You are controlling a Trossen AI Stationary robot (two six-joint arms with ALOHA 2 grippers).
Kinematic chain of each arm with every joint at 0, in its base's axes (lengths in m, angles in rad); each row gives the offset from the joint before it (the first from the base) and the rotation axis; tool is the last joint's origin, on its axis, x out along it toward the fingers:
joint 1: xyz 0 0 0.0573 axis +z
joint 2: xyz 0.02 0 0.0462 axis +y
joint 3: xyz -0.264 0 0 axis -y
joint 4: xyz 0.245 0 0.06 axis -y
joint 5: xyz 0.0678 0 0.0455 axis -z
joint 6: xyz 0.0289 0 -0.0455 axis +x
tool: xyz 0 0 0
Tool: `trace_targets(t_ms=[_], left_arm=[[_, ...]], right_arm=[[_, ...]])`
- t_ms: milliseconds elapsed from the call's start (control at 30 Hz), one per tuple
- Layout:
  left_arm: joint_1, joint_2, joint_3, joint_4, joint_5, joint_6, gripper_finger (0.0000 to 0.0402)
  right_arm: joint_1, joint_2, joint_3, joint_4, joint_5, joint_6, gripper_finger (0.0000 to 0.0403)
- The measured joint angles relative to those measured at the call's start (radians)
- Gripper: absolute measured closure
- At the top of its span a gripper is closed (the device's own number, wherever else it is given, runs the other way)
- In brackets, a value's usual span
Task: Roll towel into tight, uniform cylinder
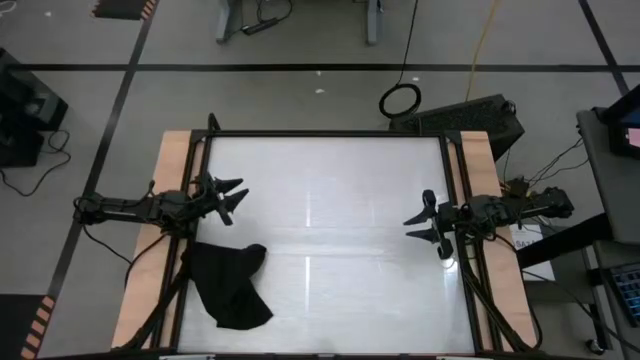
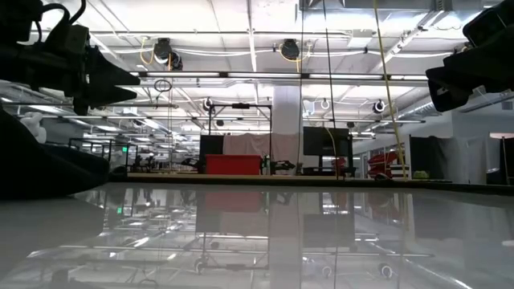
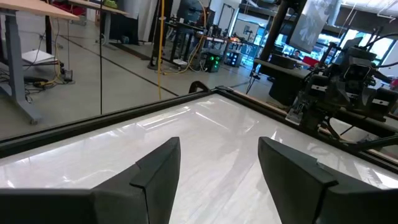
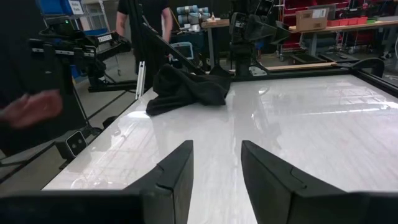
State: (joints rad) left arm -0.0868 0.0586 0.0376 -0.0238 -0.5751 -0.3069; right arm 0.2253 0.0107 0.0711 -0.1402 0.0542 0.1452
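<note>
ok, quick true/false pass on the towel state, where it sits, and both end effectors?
1. The towel is rolled into a cylinder. False: it lies in a crumpled heap.
2. The towel sits near the table's left side, close to the left end effector. True.
3. The left end effector grips the towel. False: it is open and empty.
4. The right end effector is open, holding nothing. True.
5. The towel hangs from the right end effector. False: it rests on the table.

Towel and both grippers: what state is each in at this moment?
towel: crumpled in a loose heap, unrolled, near the table's left front corner, nothing touching it.
left gripper: open, empty, raised beside the towel.
right gripper: open, empty, above the table's right side.
</note>
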Motion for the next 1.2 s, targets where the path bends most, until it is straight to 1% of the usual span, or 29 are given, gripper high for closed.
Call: trace_targets(t_ms=[533,733,900,1200], left_arm=[[0.0,0.0,0.0,0.0,0.0,0.001,0.018],[0.0,0.0,-0.005,0.056,-0.028,0.132,0.018],[0.0,0.0,-0.004,0.131,-0.029,0.132,0.018],[0.0,0.0,-0.002,0.142,-0.031,0.166,0.018]], right_arm=[[0.0,0.0,0.0,0.0,0.0,0.0,0.0277],[0.0,0.0,0.0,0.0,0.0,0.0,0.0277],[0.0,0.0,0.0,0.0,0.0,0.0,0.0277],[0.0,0.0,0.0,0.0,0.0,0.0,0.0277]])
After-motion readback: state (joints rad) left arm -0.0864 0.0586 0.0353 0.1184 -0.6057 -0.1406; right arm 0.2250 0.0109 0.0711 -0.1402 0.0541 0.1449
